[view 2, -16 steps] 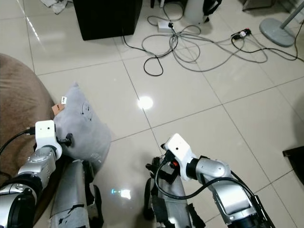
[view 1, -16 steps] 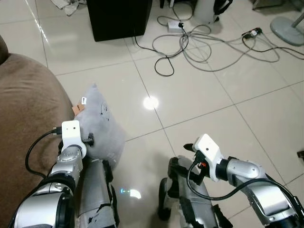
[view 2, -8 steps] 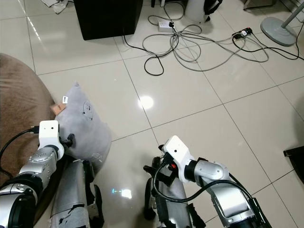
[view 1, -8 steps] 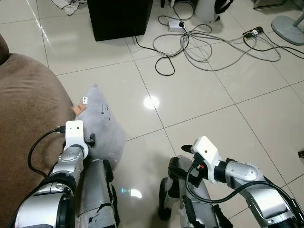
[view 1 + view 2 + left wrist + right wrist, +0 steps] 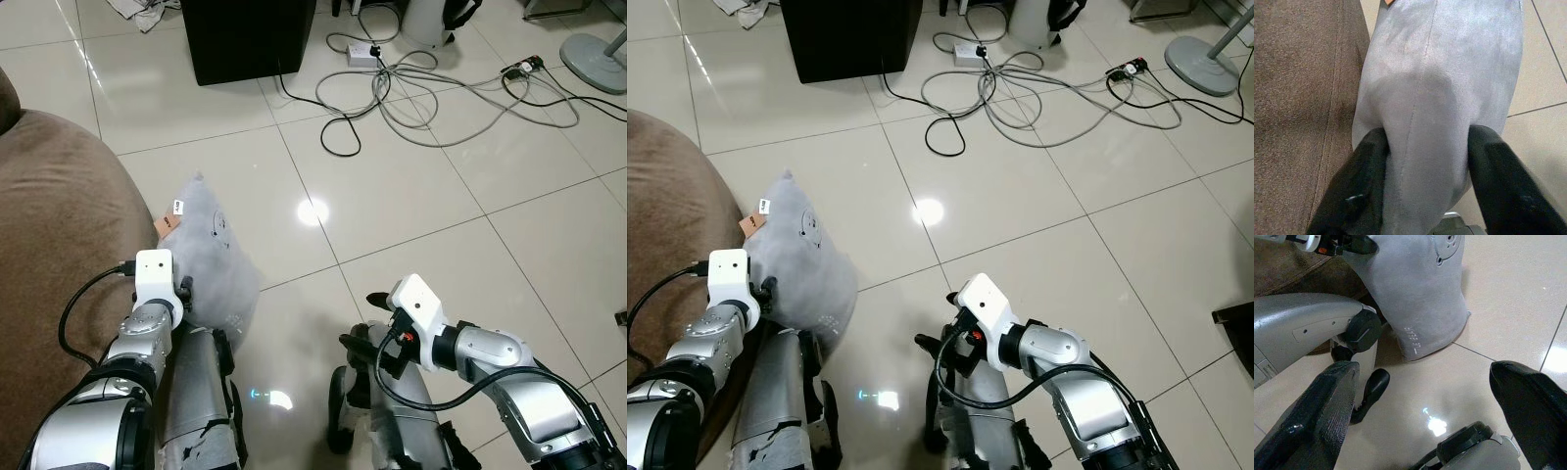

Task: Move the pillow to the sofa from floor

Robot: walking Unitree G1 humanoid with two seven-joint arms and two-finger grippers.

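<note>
Left gripper: fingers pinched the grey pillow, which stood on end on the floor against the brown sofa to its left. Right gripper: fingers spread, empty, farther off.

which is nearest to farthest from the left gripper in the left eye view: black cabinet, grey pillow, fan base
1. Grey pillow, pinched in the left gripper beside the sofa.
2. Black cabinet, ahead across the tiles.
3. Fan base, far on the right.
</note>
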